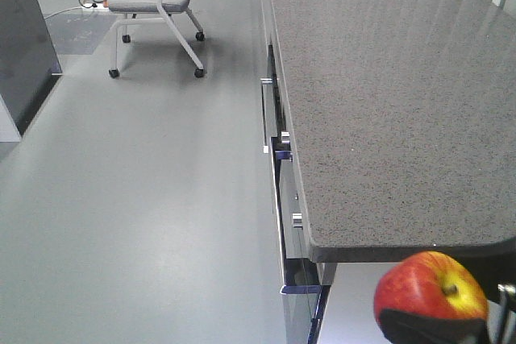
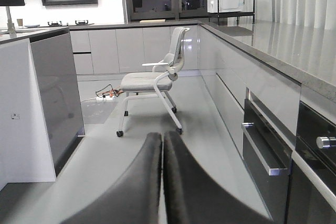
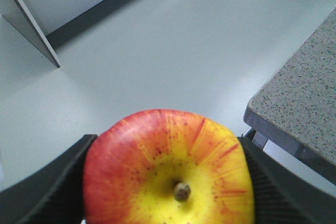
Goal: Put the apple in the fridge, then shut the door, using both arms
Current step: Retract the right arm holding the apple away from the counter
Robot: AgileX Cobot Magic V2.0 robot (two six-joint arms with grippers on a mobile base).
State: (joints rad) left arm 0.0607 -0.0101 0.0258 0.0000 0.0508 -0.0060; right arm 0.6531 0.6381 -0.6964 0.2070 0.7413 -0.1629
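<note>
Apple (image 1: 427,288) before counter (image 1: 387,102), chair (image 1: 157,6) far left

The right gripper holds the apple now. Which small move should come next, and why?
Probably swing the right gripper, shut on the apple, slightly right and back, because the counter corner sits close ahead on its left.

A wheeled grey chair (image 1: 157,6) stands near the long speckled counter (image 1: 387,94).
</note>
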